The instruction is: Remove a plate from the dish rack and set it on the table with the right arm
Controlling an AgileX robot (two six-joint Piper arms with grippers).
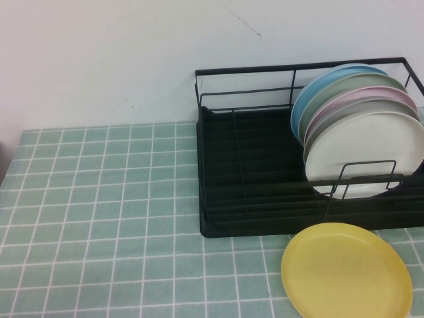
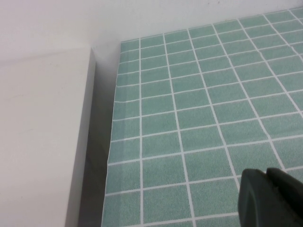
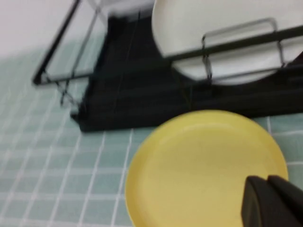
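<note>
A black wire dish rack (image 1: 265, 172) sits far right on the green-tiled table (image 1: 99, 218). The cream plate (image 1: 364, 156) stands nearest in its row of plates, untouched. A yellow plate (image 1: 346, 270) lies flat before the rack. The right gripper (image 3: 272, 201) hovers above it, the left gripper (image 2: 270, 196) over bare tiles at the table's left; neither claw is spread. The lift has not begun.

- Left gripper (image 2: 272, 197): only dark, near-black fingertip parts showing, rounded at the top, matte, with a thin seam between two lobes.
- Right gripper (image 3: 271, 201): same black, blunt-ended shapes, slightly blurred, seam down the middle.
- Neither arm showing in the high view.
</note>
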